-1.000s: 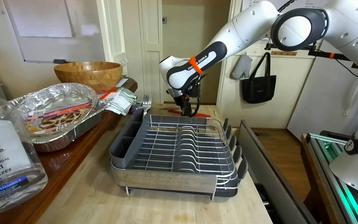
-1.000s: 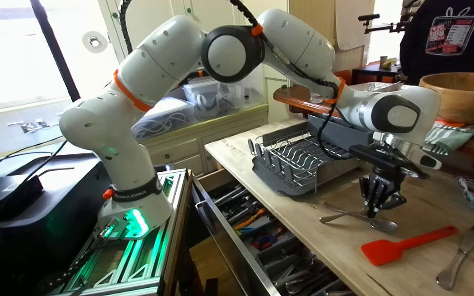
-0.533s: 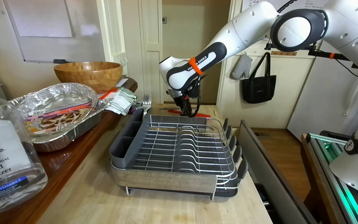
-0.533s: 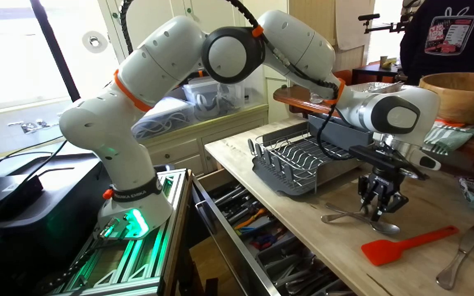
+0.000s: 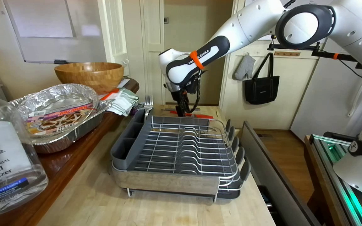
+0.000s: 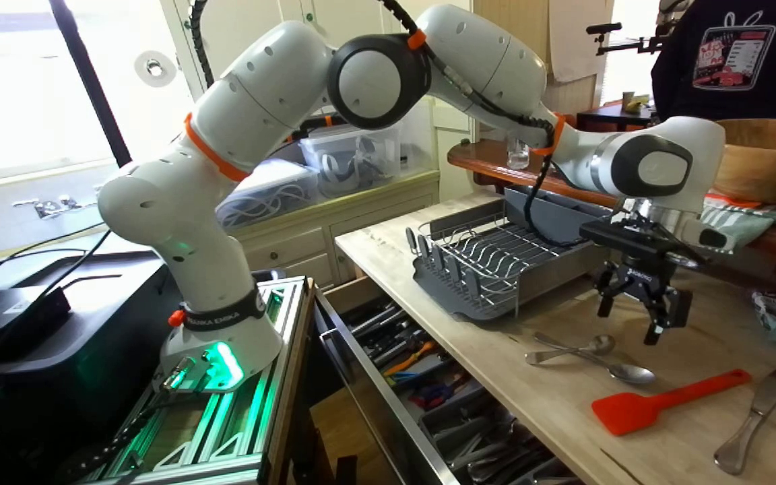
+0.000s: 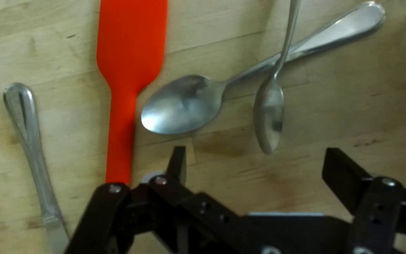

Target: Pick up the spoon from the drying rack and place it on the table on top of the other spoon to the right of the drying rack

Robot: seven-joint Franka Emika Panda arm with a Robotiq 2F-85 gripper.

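Observation:
Two silver spoons lie crossed on the wooden table (image 6: 691, 350), beside the drying rack (image 5: 168, 182). The upper spoon (image 7: 269, 113) has its thin handle across the handle of the lower spoon (image 7: 183, 106), and its bowl is tipped on edge. Over them, clear of the tabletop, hangs my gripper (image 6: 629, 322). Its jaws are spread wide in the wrist view, with the tip of the upper spoon's bowl seen between the fingers (image 7: 177, 162). Both spoons are hidden behind the rack and arm in an exterior view, where the gripper shows only partly.
A red spatula (image 6: 624, 412) and a knife (image 6: 752, 421) lie near the spoons. Forks (image 5: 148, 102) stand in the rack's cutlery holder. An open drawer (image 5: 272, 175) runs along the table's edge. A wooden bowl (image 5: 90, 77) and foil pan (image 5: 64, 138) stand on a raised ledge.
My gripper was shut on the upper spoon, low at the table. It has opened, let the spoon go onto the other one, and risen clear of both.

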